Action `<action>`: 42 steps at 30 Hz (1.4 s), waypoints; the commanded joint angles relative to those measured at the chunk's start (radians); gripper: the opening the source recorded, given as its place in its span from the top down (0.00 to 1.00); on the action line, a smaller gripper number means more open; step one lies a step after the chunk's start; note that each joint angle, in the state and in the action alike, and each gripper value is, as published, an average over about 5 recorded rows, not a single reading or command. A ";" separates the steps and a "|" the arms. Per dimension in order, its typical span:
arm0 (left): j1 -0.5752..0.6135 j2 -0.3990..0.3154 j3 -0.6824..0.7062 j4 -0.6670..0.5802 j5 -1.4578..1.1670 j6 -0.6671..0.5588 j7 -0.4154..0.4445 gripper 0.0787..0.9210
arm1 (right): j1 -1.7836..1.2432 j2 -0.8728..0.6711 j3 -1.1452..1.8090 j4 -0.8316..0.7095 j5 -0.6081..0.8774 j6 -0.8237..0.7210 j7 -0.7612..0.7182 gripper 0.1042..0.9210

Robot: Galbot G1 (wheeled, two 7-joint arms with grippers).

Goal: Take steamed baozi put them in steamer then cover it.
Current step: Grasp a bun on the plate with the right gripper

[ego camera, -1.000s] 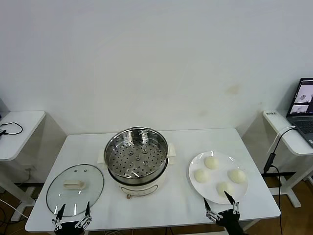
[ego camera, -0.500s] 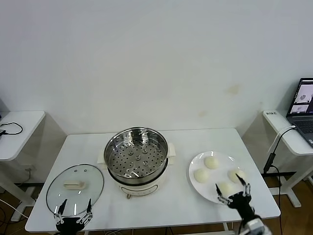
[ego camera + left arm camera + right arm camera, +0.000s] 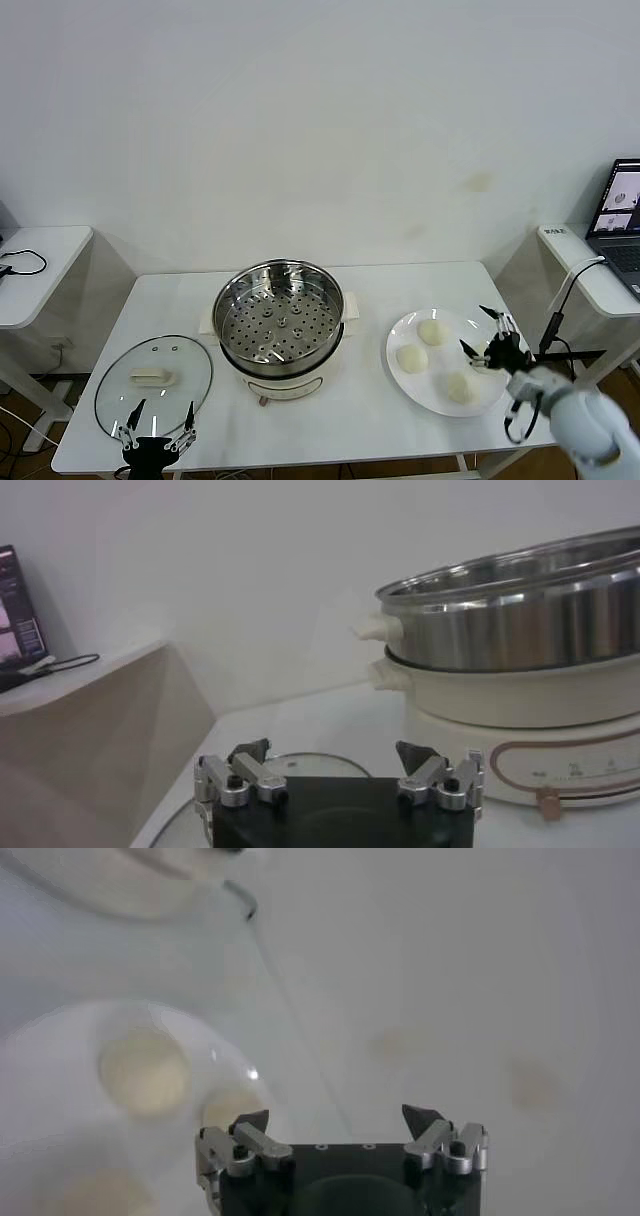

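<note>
The right gripper [image 3: 492, 340], jaws apart and empty, has swung up from the table's near edge to hover over the plate [image 3: 400, 332] right of the steamer [image 3: 281, 318], where the steamed baozi [image 3: 434, 332] wait, so a first pick looks imminent.
</note>
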 commanded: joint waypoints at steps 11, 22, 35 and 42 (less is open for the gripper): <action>-0.013 0.006 -0.020 0.013 0.012 0.000 0.000 0.12 | 1.014 -0.036 -1.101 -0.423 0.179 -0.012 -0.472 0.12; -0.010 0.008 -0.033 0.006 0.011 -0.002 0.003 0.12 | 0.996 0.129 -1.126 -0.570 0.163 -0.020 -0.445 0.12; -0.002 0.008 -0.052 0.000 0.011 -0.007 0.003 0.12 | 0.971 0.244 -1.103 -0.696 0.118 -0.025 -0.418 0.12; -0.004 0.008 -0.056 0.001 0.012 -0.007 0.002 0.12 | 0.971 0.265 -1.100 -0.729 0.105 -0.036 -0.413 0.12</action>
